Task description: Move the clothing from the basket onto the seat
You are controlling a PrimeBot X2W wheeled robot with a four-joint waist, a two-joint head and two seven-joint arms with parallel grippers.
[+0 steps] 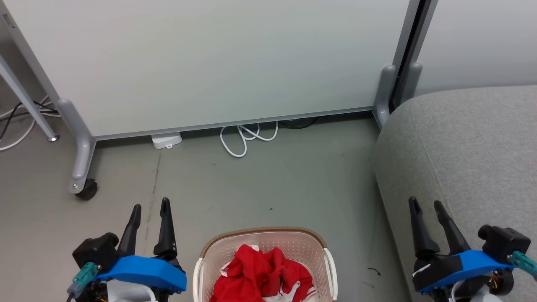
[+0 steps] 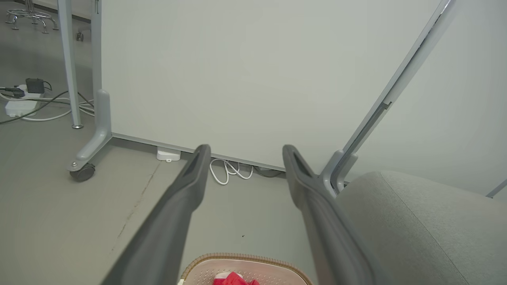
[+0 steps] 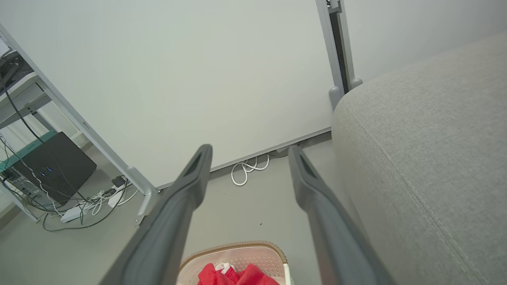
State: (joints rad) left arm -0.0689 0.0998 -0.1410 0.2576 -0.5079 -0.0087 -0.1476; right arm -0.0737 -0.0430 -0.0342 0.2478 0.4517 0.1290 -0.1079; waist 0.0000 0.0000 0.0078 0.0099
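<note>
We see the left end effector [image 1: 151, 204] and right end effector [image 1: 425, 202] fully spread and empty, either side of the basket [image 1: 264, 233] holding the clothing [image 1: 262, 272], on the floor [image 1: 293, 180] beside the seat [image 1: 470, 147].

Even, soft indoor light, faint shadows on the floor [image 1: 268, 184]; wrist views bend straight lines at their edges.
</note>
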